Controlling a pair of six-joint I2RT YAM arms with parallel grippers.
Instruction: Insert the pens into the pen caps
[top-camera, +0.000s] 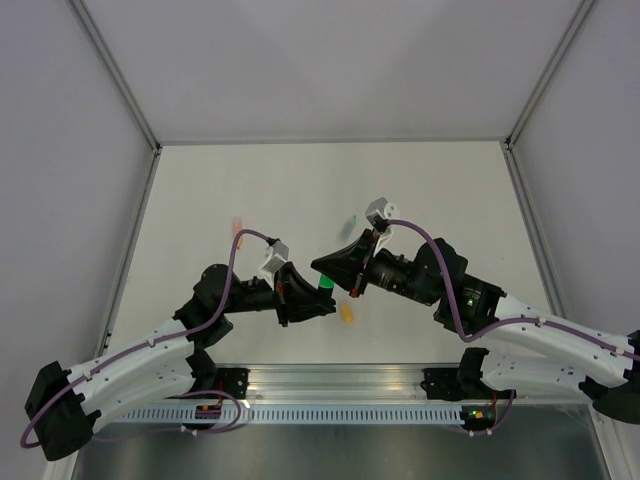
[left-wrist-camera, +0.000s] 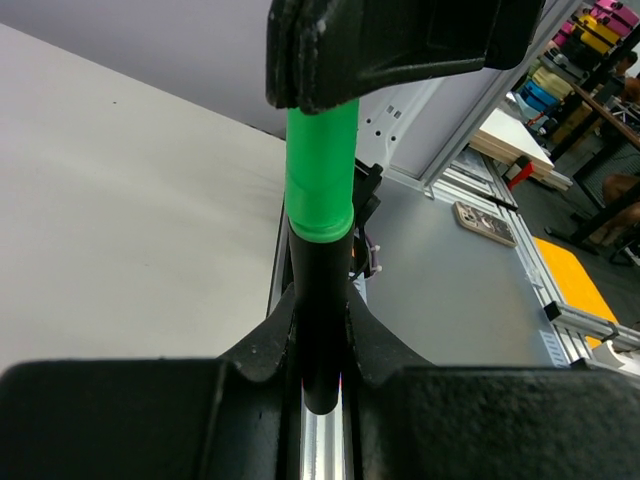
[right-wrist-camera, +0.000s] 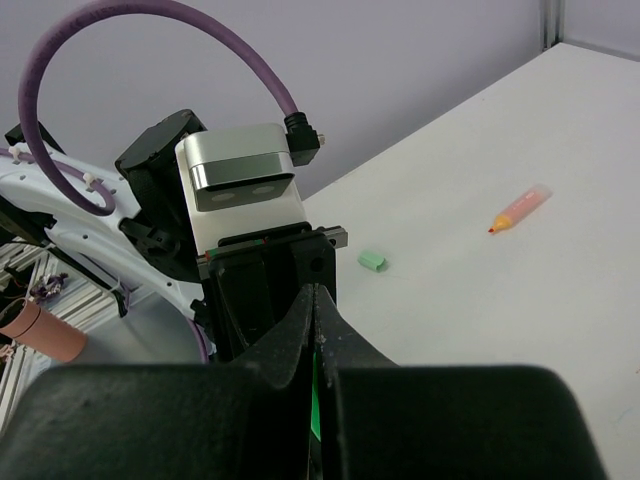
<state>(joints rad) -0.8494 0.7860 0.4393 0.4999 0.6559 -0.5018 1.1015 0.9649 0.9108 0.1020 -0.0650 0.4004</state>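
Observation:
My left gripper (top-camera: 308, 298) (left-wrist-camera: 320, 320) is shut on the black pen (left-wrist-camera: 320, 300), which stands straight up between its fingers in the left wrist view. A bright green cap (left-wrist-camera: 320, 170) (top-camera: 326, 285) sits over the pen's far end. My right gripper (top-camera: 326, 268) (right-wrist-camera: 316, 300) is shut, fingertips together, and rests on the cap's outer end; green shows through the slit beneath its fingers. The pale pink-orange pen (top-camera: 238, 228) (right-wrist-camera: 520, 208) lies on the table, far left. An orange-yellow cap (top-camera: 347, 313) lies just below the two grippers.
A small pale green piece (right-wrist-camera: 372, 261) (top-camera: 352, 222) lies on the white table (top-camera: 430, 200) beyond the grippers. Grey walls with metal posts close in the back and sides. A metal rail (top-camera: 340, 380) runs along the near edge by the arm bases.

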